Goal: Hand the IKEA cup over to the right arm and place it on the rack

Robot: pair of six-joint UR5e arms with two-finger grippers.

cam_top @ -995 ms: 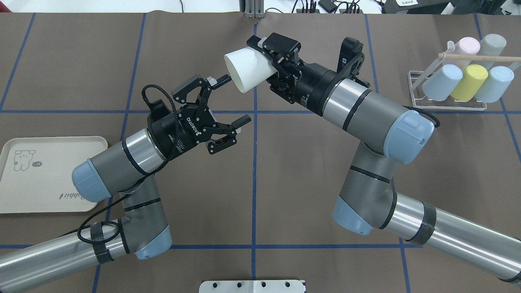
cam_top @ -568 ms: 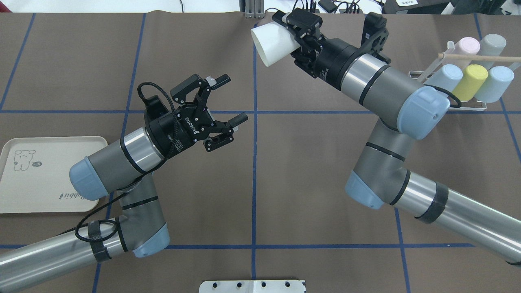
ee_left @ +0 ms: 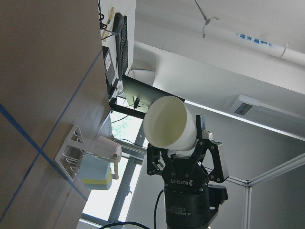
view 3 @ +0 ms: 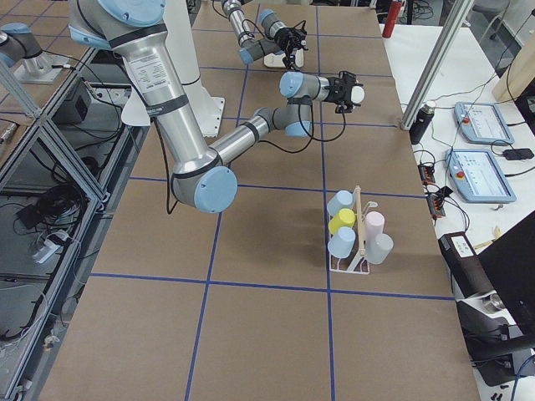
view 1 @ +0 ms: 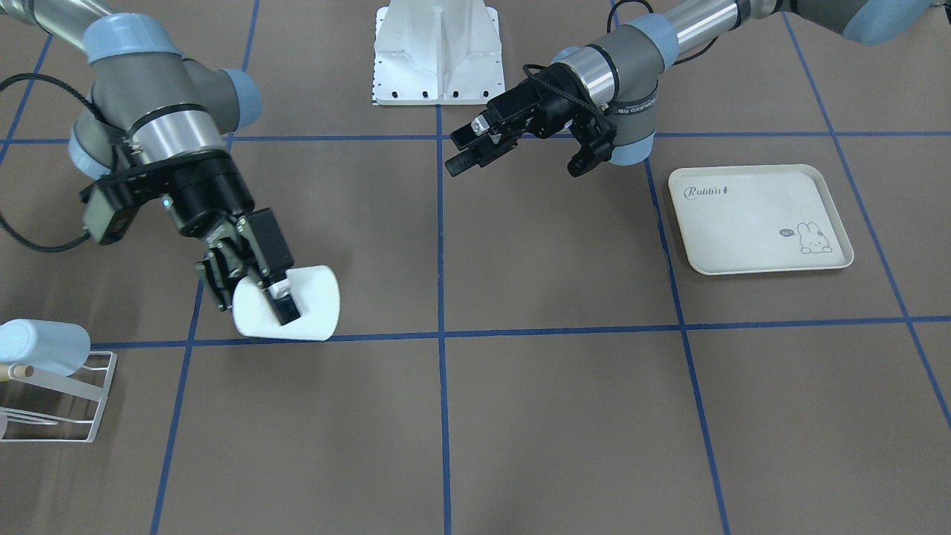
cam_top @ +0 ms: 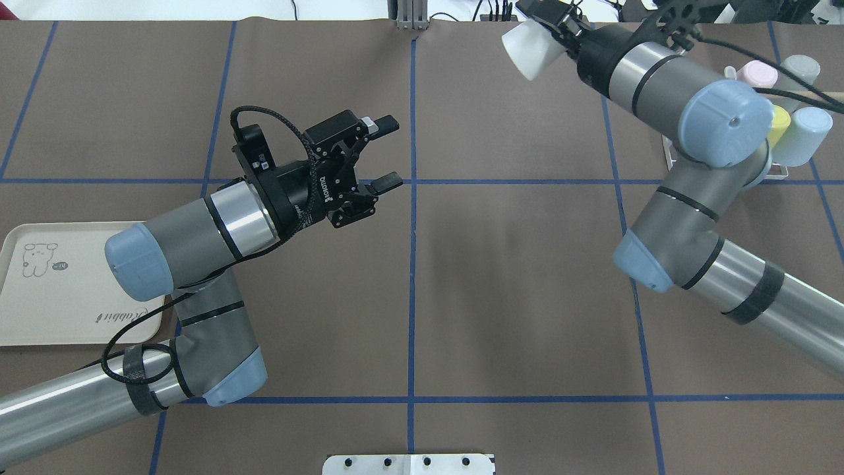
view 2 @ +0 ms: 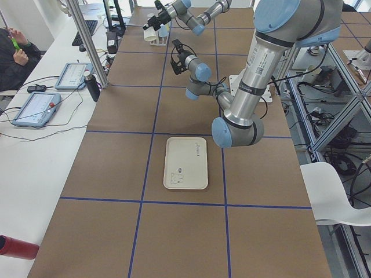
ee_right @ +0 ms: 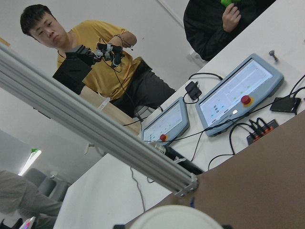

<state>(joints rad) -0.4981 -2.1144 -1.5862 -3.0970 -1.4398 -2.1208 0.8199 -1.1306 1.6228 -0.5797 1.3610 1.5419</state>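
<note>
The white IKEA cup (cam_top: pixel 526 49) hangs on its side in the air at the table's far edge, mouth turned toward the left arm, with my right gripper (cam_top: pixel 559 30) shut on its base end. The front-facing view shows the same cup (view 1: pixel 316 301) with a right finger (view 1: pixel 282 306) lying across it. The left wrist view looks into the cup's mouth (ee_left: pixel 167 121). My left gripper (cam_top: pixel 390 153) stands open and holds nothing near the table's middle, well apart from the cup. The white wire rack (cam_top: pixel 783 173) sits at the far right, partly hidden by the right arm.
Several pastel cups lie on the rack (view 3: pixel 355 251), among them a pink one (cam_top: pixel 752 72) and a yellow one (cam_top: pixel 780 119). A cream rabbit-print tray (cam_top: pixel 39 310) lies at the left edge. People and control tablets (ee_right: pixel 233 98) are beyond the far side.
My right arm has carried the cup to the right and farther back, toward the rack. The left gripper has rolled and pulled back slightly, staying open.
</note>
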